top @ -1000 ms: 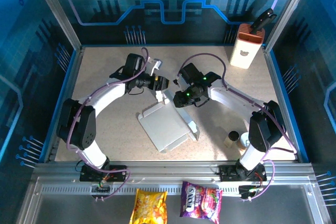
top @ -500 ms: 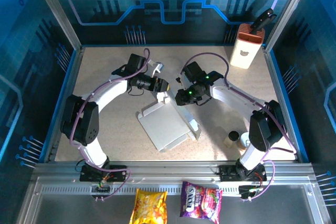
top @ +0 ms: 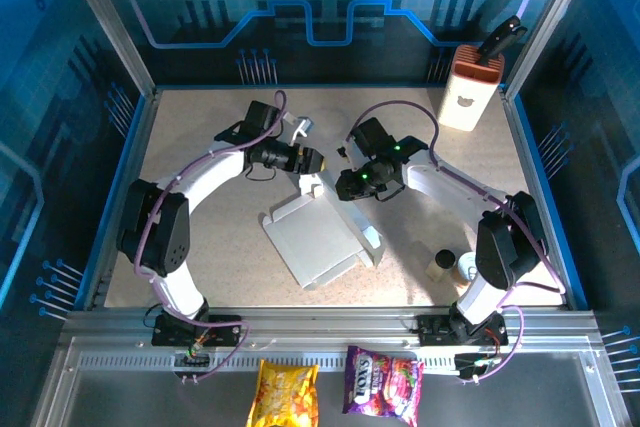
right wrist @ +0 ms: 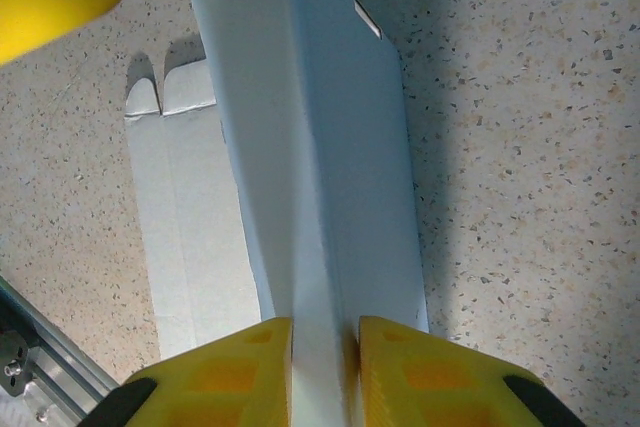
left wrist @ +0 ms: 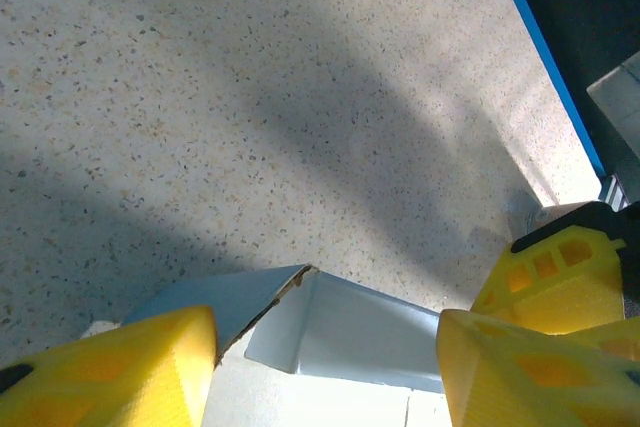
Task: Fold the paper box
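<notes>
left gripper (left wrist: 328, 347): jaws stood wide apart, arm bent inward | right gripper (right wrist: 325, 352): closing on paper box (right wrist: 300, 147) wall, just beside left gripper

The paper box (right wrist: 310, 147) was smooth, matt, pale cardboard. The worktop (left wrist: 200, 97) looked like speckled, matt stone. The right hand (right wrist: 324, 347) had fingers (right wrist: 415, 367) of smooth, faintly shiny yellow plastic.

Blue circuit-patterned walls (top: 300, 7) are enclosing the speckled beige table (top: 200, 137), an aluminium rail (top: 330, 332) running along at six o'clock.
</notes>
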